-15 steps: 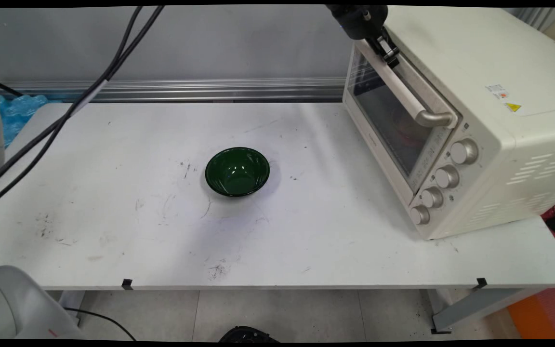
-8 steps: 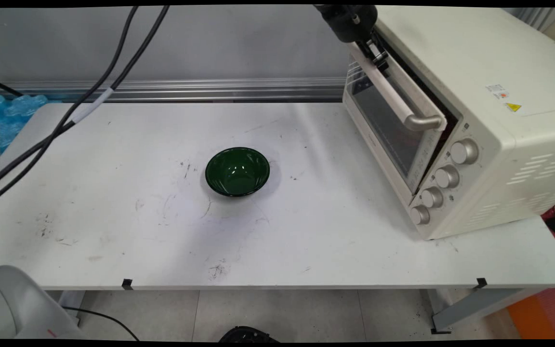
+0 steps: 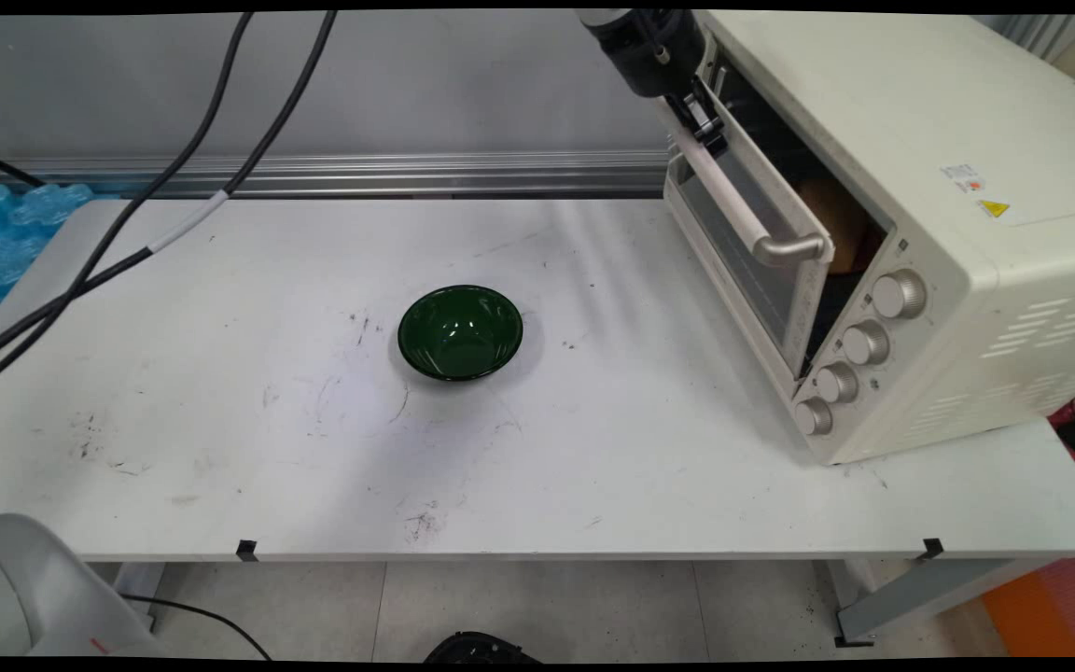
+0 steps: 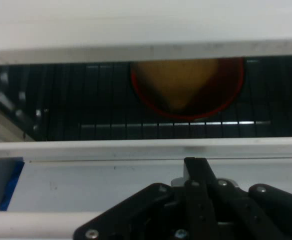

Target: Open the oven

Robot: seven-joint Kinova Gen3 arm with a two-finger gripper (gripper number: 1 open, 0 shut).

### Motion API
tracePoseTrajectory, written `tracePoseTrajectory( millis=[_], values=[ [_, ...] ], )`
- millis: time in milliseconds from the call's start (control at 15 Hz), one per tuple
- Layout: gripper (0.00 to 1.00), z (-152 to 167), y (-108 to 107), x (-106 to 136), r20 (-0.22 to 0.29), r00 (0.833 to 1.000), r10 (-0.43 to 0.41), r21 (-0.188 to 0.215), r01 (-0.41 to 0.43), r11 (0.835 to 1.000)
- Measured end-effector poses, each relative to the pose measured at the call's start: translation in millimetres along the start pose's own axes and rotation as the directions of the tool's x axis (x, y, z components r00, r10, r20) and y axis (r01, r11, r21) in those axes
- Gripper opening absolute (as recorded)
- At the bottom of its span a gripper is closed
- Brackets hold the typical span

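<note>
Main view first, from where I stand: black cables (image 3: 174, 201) hang across the upper left of the white table (image 3: 220, 448). Near the middle of the tabletop sits a dark green bowl (image 3: 460, 332), upright and alone, well apart from everything else. Further right stands a cream toaster oven (image 3: 967, 233) with four knobs (image 3: 850, 350) down its front. Its glass door (image 3: 747, 261) is tilted out at the top, partly open, and something brownish shows in the dark gap behind it. At the top edge the black gripper (image 3: 707, 126) has its jaws shut, at the far end of the door's handle bar (image 3: 743, 210). Looking along the hand, the gripper (image 4: 198, 175) sits at the door's upper edge, and through the opening a wire rack (image 4: 86, 100) carries a red-rimmed dish (image 4: 188, 87) with a yellowish thing in it.
</note>
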Motion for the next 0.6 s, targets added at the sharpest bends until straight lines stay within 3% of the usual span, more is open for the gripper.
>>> tracePoseTrajectory(
  millis=[600],
  values=[
    [0.00,7.3,0.8,-19.6,0.031,1.000,-0.002,-0.006,0.002,1.000]
  ],
)
